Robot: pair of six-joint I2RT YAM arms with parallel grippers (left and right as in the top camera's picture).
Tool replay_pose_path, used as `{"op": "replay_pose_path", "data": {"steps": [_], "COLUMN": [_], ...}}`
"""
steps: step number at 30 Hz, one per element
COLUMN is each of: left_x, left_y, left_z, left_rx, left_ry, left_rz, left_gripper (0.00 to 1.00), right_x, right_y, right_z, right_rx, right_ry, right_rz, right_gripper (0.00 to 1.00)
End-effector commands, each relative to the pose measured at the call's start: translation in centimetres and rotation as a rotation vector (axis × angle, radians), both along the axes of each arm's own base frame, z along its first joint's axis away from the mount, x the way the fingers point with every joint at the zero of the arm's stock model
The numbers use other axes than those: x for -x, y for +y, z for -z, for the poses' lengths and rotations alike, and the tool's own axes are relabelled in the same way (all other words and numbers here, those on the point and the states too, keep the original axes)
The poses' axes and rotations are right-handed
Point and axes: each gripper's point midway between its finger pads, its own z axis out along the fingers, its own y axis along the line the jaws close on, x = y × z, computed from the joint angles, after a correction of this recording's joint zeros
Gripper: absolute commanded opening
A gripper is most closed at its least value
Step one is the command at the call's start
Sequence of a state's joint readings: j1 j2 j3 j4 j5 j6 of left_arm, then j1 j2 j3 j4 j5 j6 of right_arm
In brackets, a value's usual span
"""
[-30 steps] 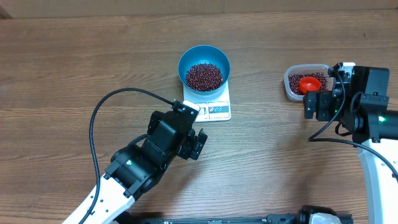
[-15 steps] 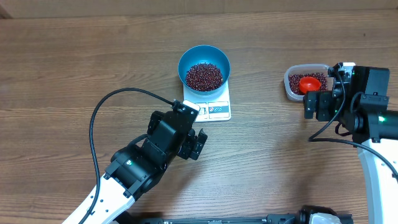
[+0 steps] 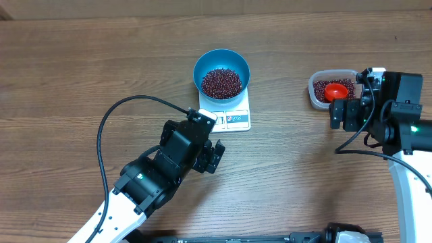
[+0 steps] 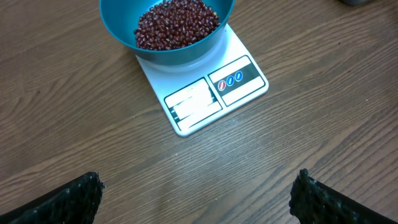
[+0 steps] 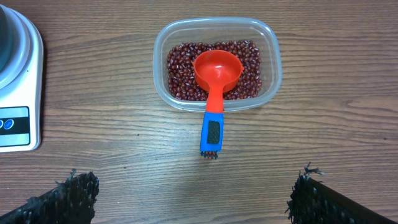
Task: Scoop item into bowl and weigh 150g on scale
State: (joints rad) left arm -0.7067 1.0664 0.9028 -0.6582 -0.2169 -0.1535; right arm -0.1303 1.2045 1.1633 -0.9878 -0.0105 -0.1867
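Observation:
The blue bowl stands on the white scale and holds a heap of dark red beans. More beans fill a clear tub, where a red scoop rests with its blue handle over the near rim. My left gripper hangs open over bare table just in front of the scale. My right gripper is open too, empty, a little in front of the scoop handle.
The left arm's black cable loops over the table to the left of the scale. A corner of the scale shows at the left edge of the right wrist view. Wooden tabletop stretches left and behind.

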Motion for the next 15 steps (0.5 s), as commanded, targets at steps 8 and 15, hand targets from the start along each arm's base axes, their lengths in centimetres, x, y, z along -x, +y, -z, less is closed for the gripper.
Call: {"op": "replay_pose_path", "data": {"steps": [8, 15], "left_x": [0.04, -0.05], "left_y": [-0.05, -0.12], "left_z": [0.39, 0.88], "left_rx": [-0.012, -0.023], "left_ry": [0.007, 0.02], "left_rz": [0.011, 0.011], "left_gripper": [0.99, 1.0], "right_x": [-0.5, -0.5], "right_y": [-0.17, -0.17], "right_z": [-1.43, -1.43], "right_rx": [0.008, 0.008], "right_ry": [-0.037, -0.037], "right_rz": [0.01, 0.01], "right_gripper": [1.0, 1.0]}}
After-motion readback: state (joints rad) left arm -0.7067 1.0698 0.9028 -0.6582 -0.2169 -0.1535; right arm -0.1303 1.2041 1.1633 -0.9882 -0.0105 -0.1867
